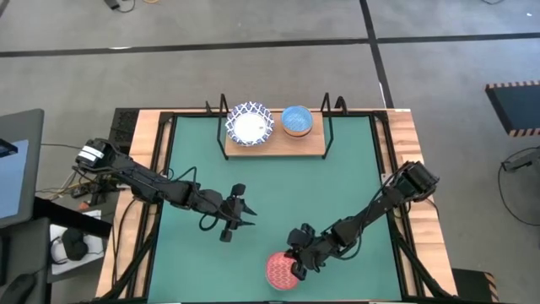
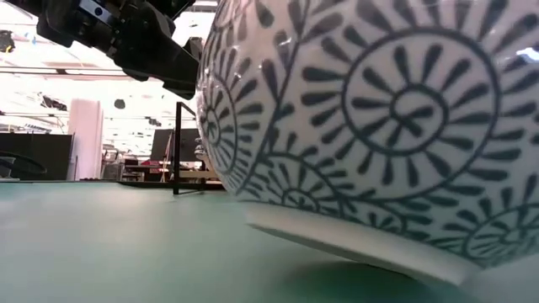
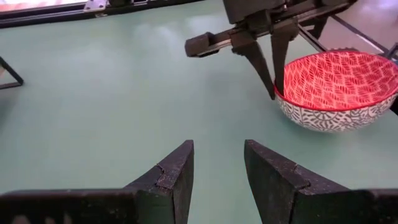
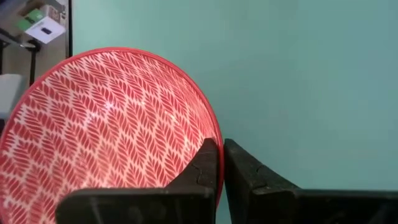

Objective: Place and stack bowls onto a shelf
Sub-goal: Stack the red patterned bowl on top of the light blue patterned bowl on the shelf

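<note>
Right pincer (image 1: pixel 297 263) closed on a rim, arm stretched low, left pincer (image 1: pixel 242 213) parted, hovering mid-table

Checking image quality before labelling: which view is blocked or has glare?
Low view: the red bowl sits right at the lens and fills most of the frame, with bright blown-out room lights behind. Left wrist view: soft glare on the green mat.

Right hand (image 4: pixel 221 163) pinching red bowl (image 4: pixel 99 130) rim.

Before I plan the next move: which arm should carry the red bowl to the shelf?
Right. Its gripper is shut on the red bowl's rim, while the left gripper hangs open and empty over the mat.
</note>
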